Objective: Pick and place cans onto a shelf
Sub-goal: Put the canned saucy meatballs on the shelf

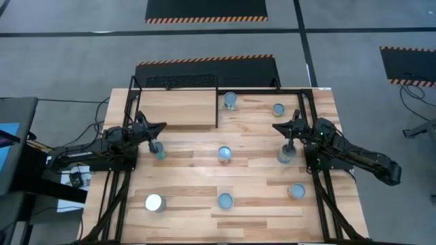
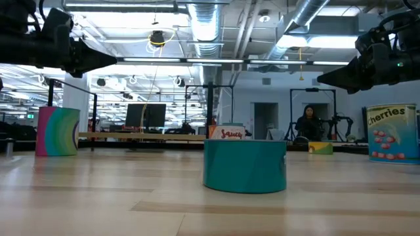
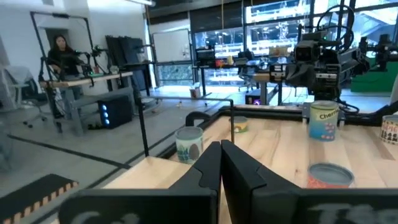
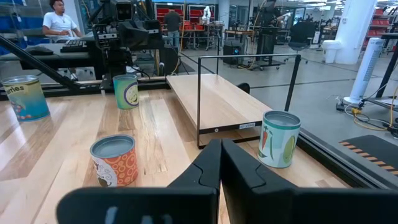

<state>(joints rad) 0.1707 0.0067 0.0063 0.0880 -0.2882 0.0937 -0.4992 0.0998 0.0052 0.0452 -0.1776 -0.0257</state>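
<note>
The shelf (image 1: 177, 109), a light-wood platform in a black frame, stands at the table's far left and also shows in the right wrist view (image 4: 211, 99). Several cans stand upright on their bases on the tabletop. One with a green label (image 1: 161, 151) is just near of my left gripper. One with a cherry label (image 1: 285, 155) is just near of my right gripper. One with an orange label (image 1: 225, 154) stands at the middle. My left gripper (image 1: 162, 125) is shut and empty (image 3: 221, 149). My right gripper (image 1: 275, 126) is shut and empty (image 4: 220, 148). Both hover above the table, facing each other.
Two cans (image 1: 230, 101) (image 1: 278, 109) stand at the far side, right of the shelf. Three more (image 1: 154, 202) (image 1: 225, 200) (image 1: 296, 192) stand along the near edge. A black frame (image 1: 218, 102) rims the shelf and table sides. People stand in the room beyond.
</note>
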